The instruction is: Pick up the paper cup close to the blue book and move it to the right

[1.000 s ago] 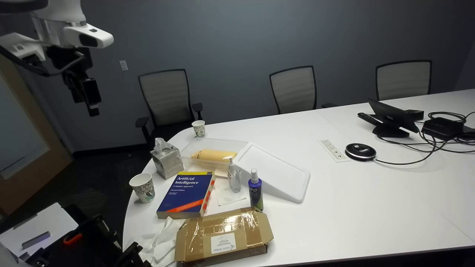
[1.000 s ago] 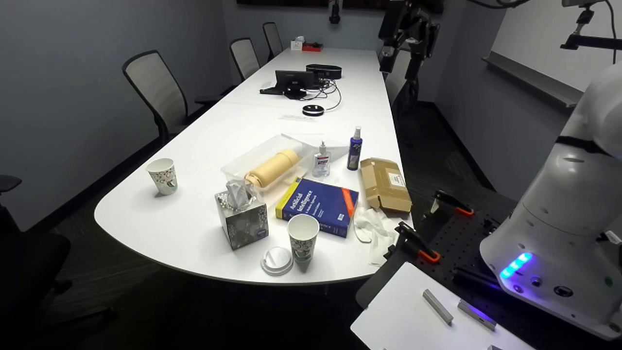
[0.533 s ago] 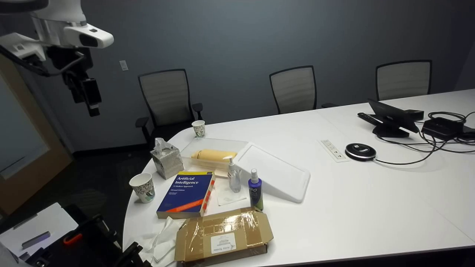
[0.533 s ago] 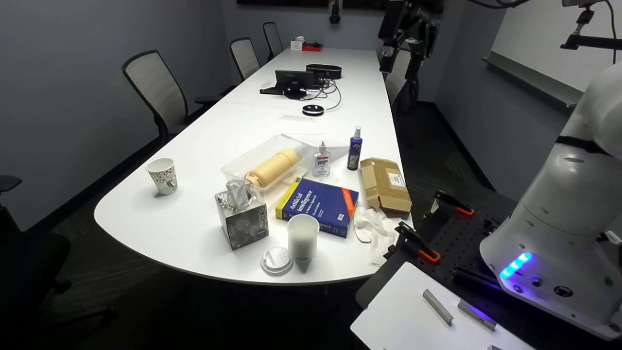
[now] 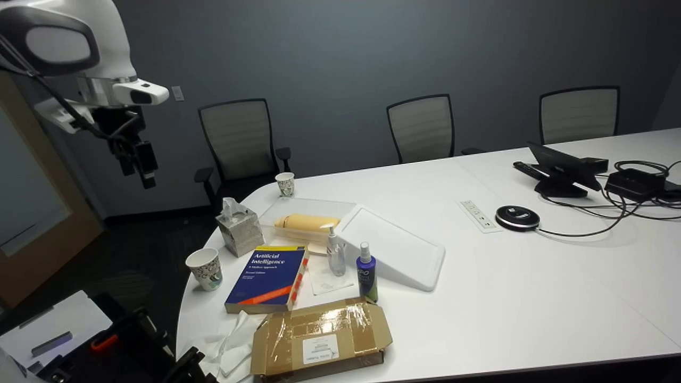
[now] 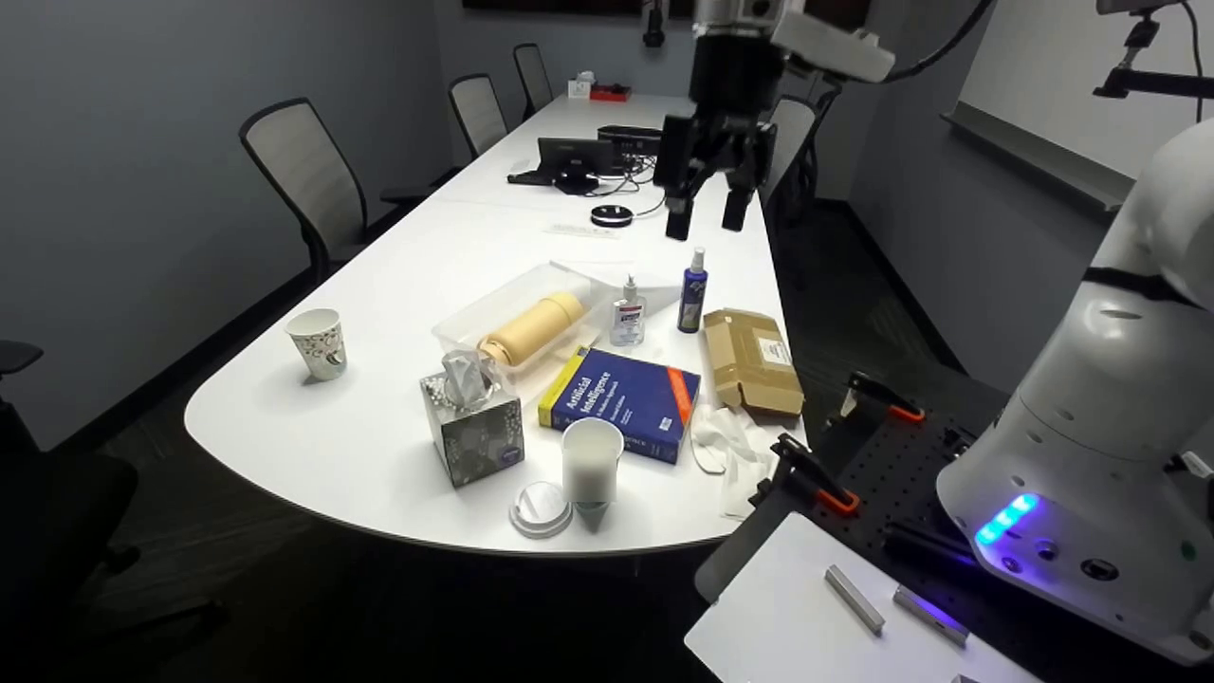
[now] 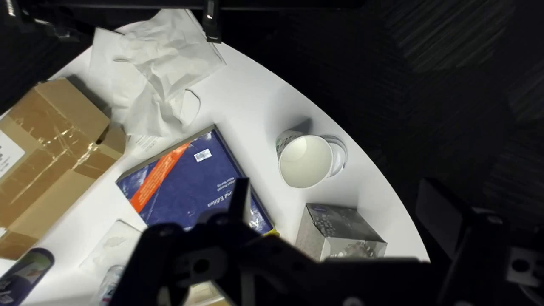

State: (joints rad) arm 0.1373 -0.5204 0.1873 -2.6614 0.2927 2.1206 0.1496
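The paper cup near the book stands upright on the white table in both exterior views (image 5: 205, 270) (image 6: 592, 470). The wrist view looks into its open top (image 7: 306, 161). The blue book (image 5: 268, 279) lies flat beside it, also in an exterior view (image 6: 631, 398) and the wrist view (image 7: 187, 182). My gripper (image 6: 707, 218) is open and empty, high above the table and well apart from the cup. In the wrist view the gripper (image 7: 338, 204) has its fingers wide apart, with the cup ahead of the gap. In an exterior view the gripper (image 5: 139, 173) hangs at the upper left.
A tissue box (image 6: 474, 432) and a cup lid (image 6: 541, 509) stand close to the cup. A cardboard box (image 5: 322, 338), crumpled paper (image 5: 234, 343), a spray bottle (image 5: 366, 274), a sanitizer bottle (image 6: 628, 315) and a clear bin (image 6: 465, 327) surround the book. A similar cup (image 6: 319, 343) stands farther off.
My arm and gripper have moved lower; they shifted to the right in an exterior view and to the left in the opposite camera's view. The cup and book have not moved.
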